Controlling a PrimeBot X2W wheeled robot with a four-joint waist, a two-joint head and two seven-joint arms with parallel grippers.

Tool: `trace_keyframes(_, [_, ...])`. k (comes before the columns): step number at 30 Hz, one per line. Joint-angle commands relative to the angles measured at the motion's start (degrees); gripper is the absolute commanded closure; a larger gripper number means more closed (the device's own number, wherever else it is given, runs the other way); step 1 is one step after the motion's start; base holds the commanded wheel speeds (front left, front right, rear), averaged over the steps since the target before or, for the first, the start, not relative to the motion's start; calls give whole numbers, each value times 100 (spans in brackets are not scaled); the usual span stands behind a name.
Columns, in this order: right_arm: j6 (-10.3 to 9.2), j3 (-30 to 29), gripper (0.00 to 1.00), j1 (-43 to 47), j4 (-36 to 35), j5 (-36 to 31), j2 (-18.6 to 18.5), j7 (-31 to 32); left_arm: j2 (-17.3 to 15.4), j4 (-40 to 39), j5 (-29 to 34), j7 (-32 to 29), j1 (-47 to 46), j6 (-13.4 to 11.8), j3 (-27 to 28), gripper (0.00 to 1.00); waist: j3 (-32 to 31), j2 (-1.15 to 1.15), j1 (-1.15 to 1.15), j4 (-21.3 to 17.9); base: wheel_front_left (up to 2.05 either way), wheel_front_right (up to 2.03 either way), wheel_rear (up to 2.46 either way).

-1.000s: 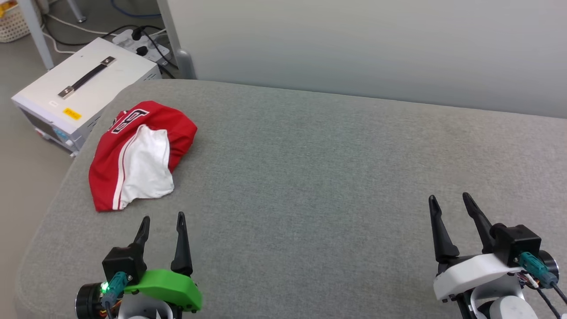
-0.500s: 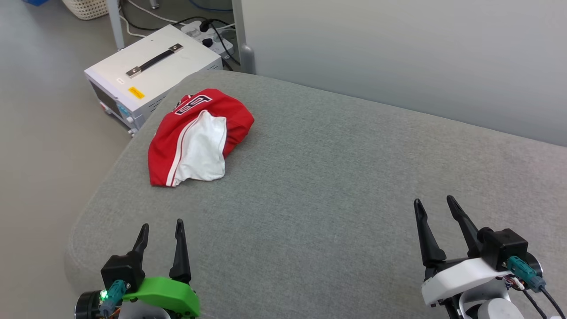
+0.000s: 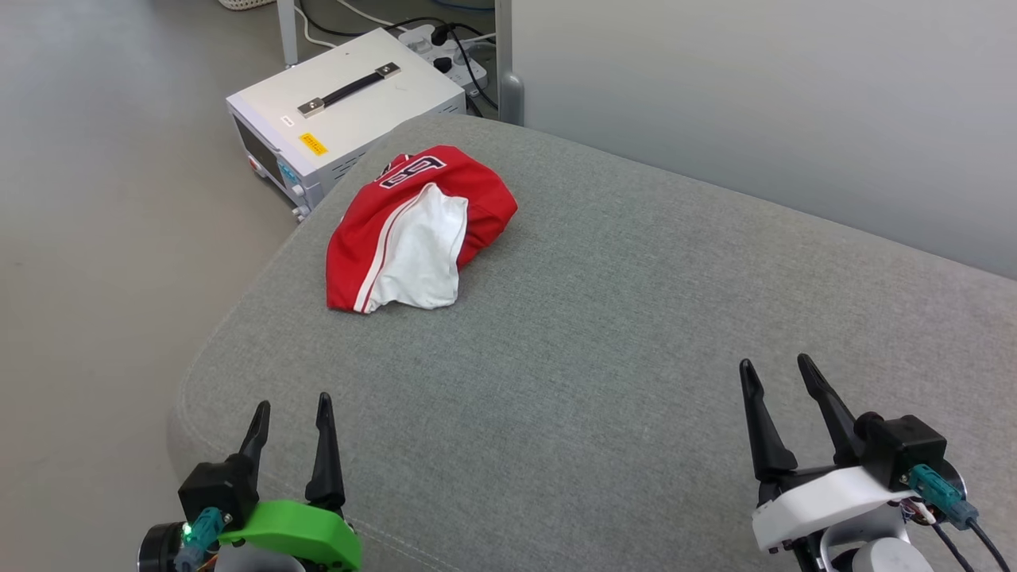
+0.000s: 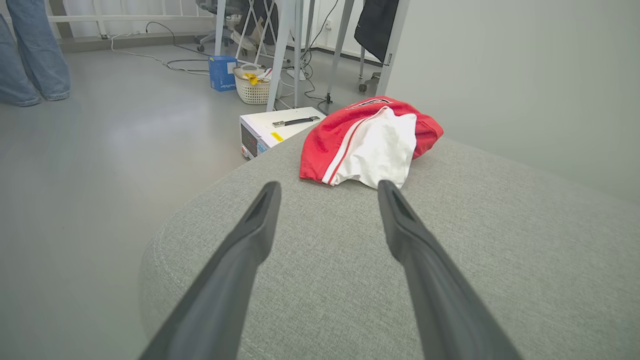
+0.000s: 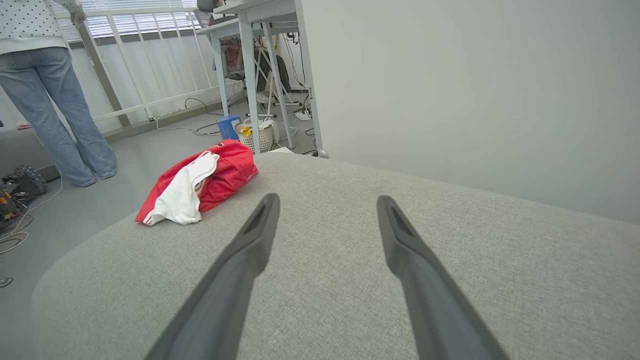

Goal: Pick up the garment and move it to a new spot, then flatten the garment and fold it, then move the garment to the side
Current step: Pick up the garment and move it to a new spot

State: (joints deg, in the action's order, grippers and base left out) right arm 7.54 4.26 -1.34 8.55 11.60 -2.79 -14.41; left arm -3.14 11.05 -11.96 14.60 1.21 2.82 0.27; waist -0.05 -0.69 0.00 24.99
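Observation:
The garment (image 3: 417, 226) lies in a crumpled heap near the far left corner of the grey cushioned surface (image 3: 620, 334): red cloth with a white sleeve on top, striped trim and black lettering. It also lies ahead of both wrist cameras, as the garment (image 4: 370, 140) and the garment (image 5: 197, 187). My left gripper (image 3: 291, 405) is open and empty at the near left edge, well short of the heap. My right gripper (image 3: 775, 365) is open and empty at the near right, far from it.
A white equipment box (image 3: 346, 107) with a black handle sits on the floor just beyond the cushion's left corner, with a power strip (image 3: 445, 48) and cables behind it. A pale partition (image 3: 755, 103) runs along the far edge. A person (image 5: 55, 95) in jeans stands far left.
The head camera has turned left, so the garment and box sit further right in the picture. Both grippers have moved too, still open.

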Motion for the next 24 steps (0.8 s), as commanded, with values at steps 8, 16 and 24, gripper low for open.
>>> trace_keyframes(8, [-5, 29, 0, -115, 10, 32, -9, -59, 26, -78, 16, 40, 85, 108, 15, 0, 100, 69, 0, -90, 0, 0, 0])
trace_keyframes(16, [-5, 16, 0, -347, -170, -137, -9, -59, 26, -38, -217, 40, -263, 325, -91, 0, 697, 69, 0, -298, 0, 0, 0])
trace_keyframes(24, [-5, 1, 0, -800, -320, -459, -9, -59, -465, 850, -723, 10, -1883, 462, -286, 0, 1683, 69, 0, -653, 0, 0, 0])
